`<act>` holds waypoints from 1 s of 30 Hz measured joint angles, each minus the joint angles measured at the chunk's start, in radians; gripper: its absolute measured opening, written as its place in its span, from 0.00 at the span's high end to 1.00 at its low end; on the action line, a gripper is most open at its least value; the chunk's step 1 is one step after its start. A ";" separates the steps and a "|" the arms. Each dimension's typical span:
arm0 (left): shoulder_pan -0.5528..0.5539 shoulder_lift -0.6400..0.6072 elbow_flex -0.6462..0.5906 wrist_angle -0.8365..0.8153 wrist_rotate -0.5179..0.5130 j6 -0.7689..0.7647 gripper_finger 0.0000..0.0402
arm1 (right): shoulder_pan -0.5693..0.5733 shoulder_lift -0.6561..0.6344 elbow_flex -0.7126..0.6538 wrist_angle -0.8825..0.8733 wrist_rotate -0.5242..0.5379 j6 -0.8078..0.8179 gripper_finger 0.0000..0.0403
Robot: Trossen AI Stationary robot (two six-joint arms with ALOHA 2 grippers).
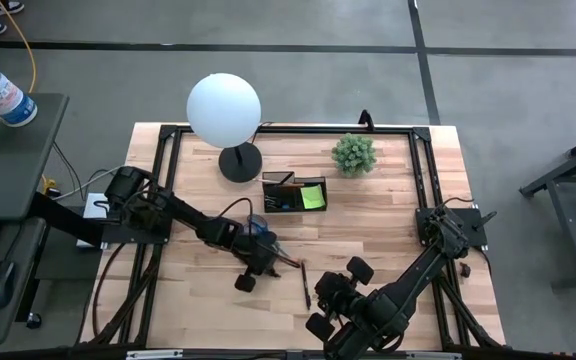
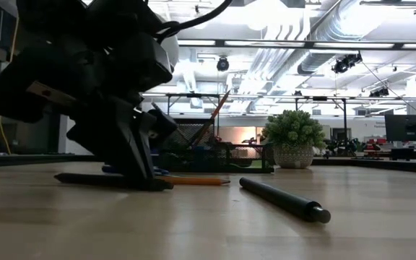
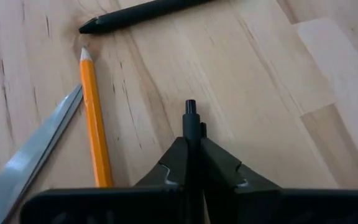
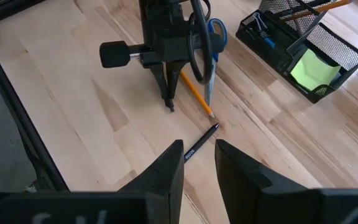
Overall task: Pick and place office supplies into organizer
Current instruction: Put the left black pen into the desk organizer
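Left gripper [image 3: 191, 165]: we see its fingers pinched on a slim black pen [image 3: 191, 124] at the tabletop; most of that pen is hidden.
Right gripper [image 4: 199, 163]: parted, empty, above a second pen [image 4: 199, 143].
Organizer [image 1: 294, 192]: mid-table, sticky-note pad [image 1: 313, 197] inside; other contents unclear.
Orange pencil [image 3: 95, 124], scissors [image 4: 213, 43]: beside the left gripper, partly cut off.

Bare table [image 1: 388, 225] lies on the right; the lamp [image 1: 224, 110] and plant [image 1: 353, 154] stand at the far edge.
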 joint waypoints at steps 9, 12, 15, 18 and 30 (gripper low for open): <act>0.000 -0.036 -0.003 -0.030 0.001 -0.045 1.00 | 0.000 0.000 0.000 0.000 -0.002 0.000 0.80; 0.000 -0.075 -0.006 -0.045 -0.006 -0.043 0.99 | 0.000 0.000 0.000 -0.001 -0.002 0.000 0.80; 0.000 -0.120 -0.005 -0.053 -0.019 -0.042 0.99 | 0.000 0.000 0.000 0.000 -0.002 -0.001 0.80; 0.000 -0.136 -0.005 -0.084 -0.018 -0.039 1.00 | 0.000 0.000 0.000 0.000 -0.002 -0.001 0.80; 0.000 -0.135 -0.004 -0.218 -0.007 0.083 0.96 | 0.000 0.000 0.000 0.000 0.002 -0.004 0.80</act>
